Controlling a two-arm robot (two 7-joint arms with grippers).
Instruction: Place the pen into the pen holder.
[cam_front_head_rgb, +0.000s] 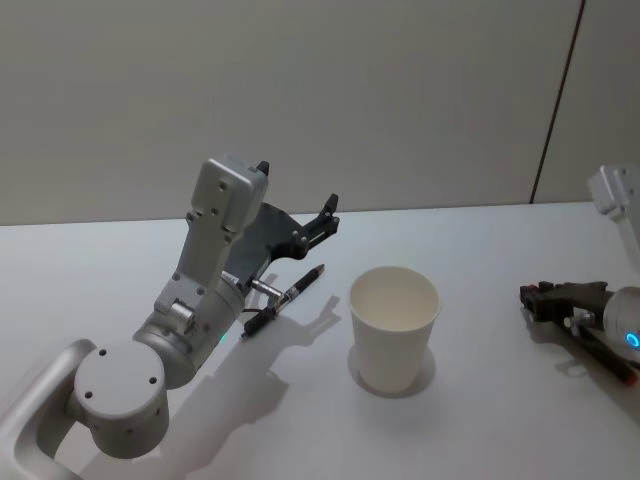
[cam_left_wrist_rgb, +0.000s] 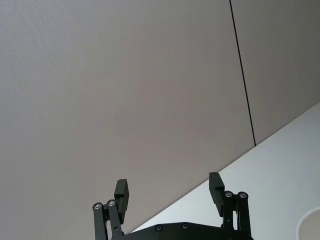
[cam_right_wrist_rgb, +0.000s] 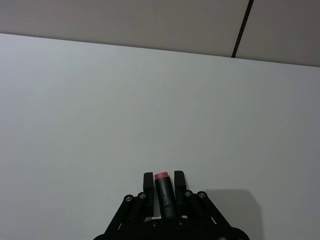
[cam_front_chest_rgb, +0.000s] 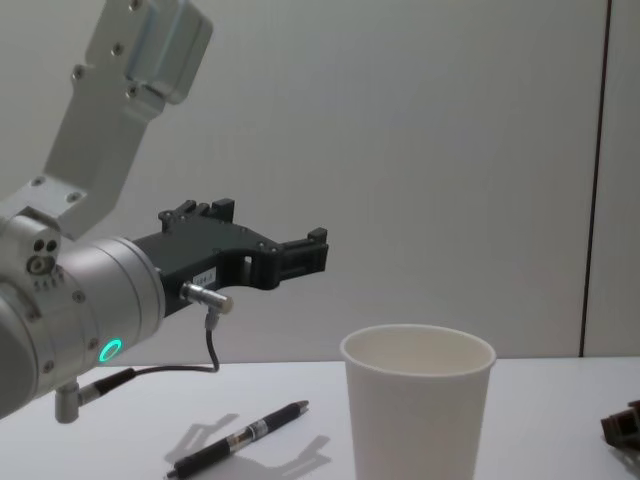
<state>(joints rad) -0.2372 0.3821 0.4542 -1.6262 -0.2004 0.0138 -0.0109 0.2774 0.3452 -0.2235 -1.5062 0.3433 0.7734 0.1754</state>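
Pen (cam_front_head_rgb: 285, 298) lies flat on the desk (cam_front_head_rgb: 480, 240), just left of the pen holder (cam_front_head_rgb: 393, 330) and apart from it. In the head view its long axis runs on a diagonal from near-left to far-right, and the far end points roughly at the desk behind the holder. The body is dark and slim, with a silvery band about mid-length. From the chest view the pen (cam_front_chest_rgb: 245, 435) has the left gripper's clear shadows beside it and nothing touches it.

The left gripper (cam_front_head_rgb: 318, 225) is raised well above the desk and aims forward and up toward the wall. Its fingers (cam_left_wrist_rgb: 121, 192) stand wide apart with nothing between them. The pen sits below the fingertips and slightly behind them, toward the robot's body. We judge that the left arm is the nearer one, and that a pick needs the wrist pitched down and drawn back. The fingers would then close across the barrel, not along it.

The right gripper (cam_front_head_rgb: 535, 298) rests low on the desk, well to the right of the holder. In its wrist view the fingers are clamped together on a dark barrel (cam_right_wrist_rgb: 165, 195) with a pinkish end. This is possibly a second pen, but we cannot confirm that.

The pen holder (cam_front_chest_rgb: 420, 420) is a plain white paper cup that stands upright with its mouth open. We see nothing inside it. It is light, so a sideways nudge could tip it.

Status as judged: the pen on the desk is not yet grasped, and insertion is pending.
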